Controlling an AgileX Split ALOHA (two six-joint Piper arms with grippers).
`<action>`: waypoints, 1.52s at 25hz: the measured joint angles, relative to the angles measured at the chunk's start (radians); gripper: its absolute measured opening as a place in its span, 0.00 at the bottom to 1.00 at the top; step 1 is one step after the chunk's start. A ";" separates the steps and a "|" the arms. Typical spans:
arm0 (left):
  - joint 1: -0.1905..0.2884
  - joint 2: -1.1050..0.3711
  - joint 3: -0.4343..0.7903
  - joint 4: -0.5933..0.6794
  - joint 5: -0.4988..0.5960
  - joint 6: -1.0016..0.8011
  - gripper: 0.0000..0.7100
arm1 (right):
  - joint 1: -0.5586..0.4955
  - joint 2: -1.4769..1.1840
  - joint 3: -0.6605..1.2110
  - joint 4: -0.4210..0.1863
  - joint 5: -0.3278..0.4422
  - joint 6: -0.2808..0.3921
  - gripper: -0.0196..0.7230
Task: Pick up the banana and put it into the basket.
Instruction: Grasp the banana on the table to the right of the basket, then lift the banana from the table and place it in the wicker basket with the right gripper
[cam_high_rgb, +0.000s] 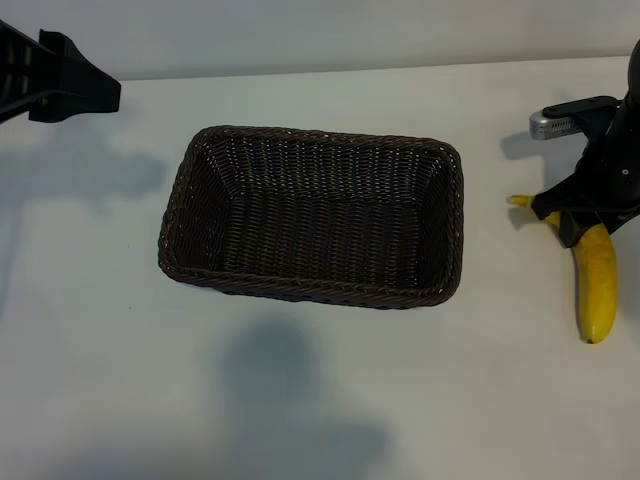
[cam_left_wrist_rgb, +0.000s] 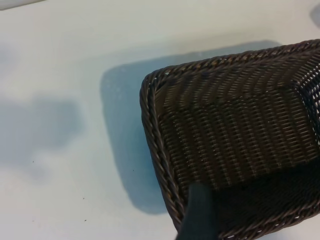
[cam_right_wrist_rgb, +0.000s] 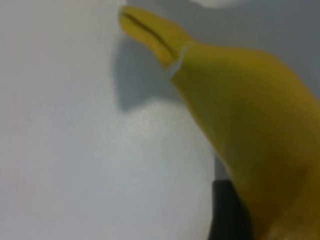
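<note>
Right gripper (cam_high_rgb: 585, 215) straddles the banana (cam_high_rgb: 596, 280) near its stem end on the table (cam_high_rgb: 320, 400), right of the basket (cam_high_rgb: 312, 215), jaws narrowing for a lift grip; left gripper (cam_high_rgb: 60, 85) parked wide.

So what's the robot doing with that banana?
The right arm's end effector is down over the stem end of the curved bright yellow banana, which lies on the white table to the right of the dark brown woven wicker basket. Its jaws sit around the banana, but it is not lifted yet. The basket has nothing in it. The left arm's end effector is parked at the far left, above the table.
</note>
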 joint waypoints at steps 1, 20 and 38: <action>0.000 0.000 0.000 0.000 0.000 0.000 0.86 | 0.000 0.000 0.000 -0.001 0.000 0.003 0.62; 0.000 0.000 0.000 0.000 -0.007 0.003 0.86 | 0.000 -0.185 -0.089 0.030 0.112 0.036 0.61; 0.000 0.000 0.000 0.000 -0.045 0.003 0.86 | 0.203 -0.360 -0.160 0.358 0.046 -0.136 0.61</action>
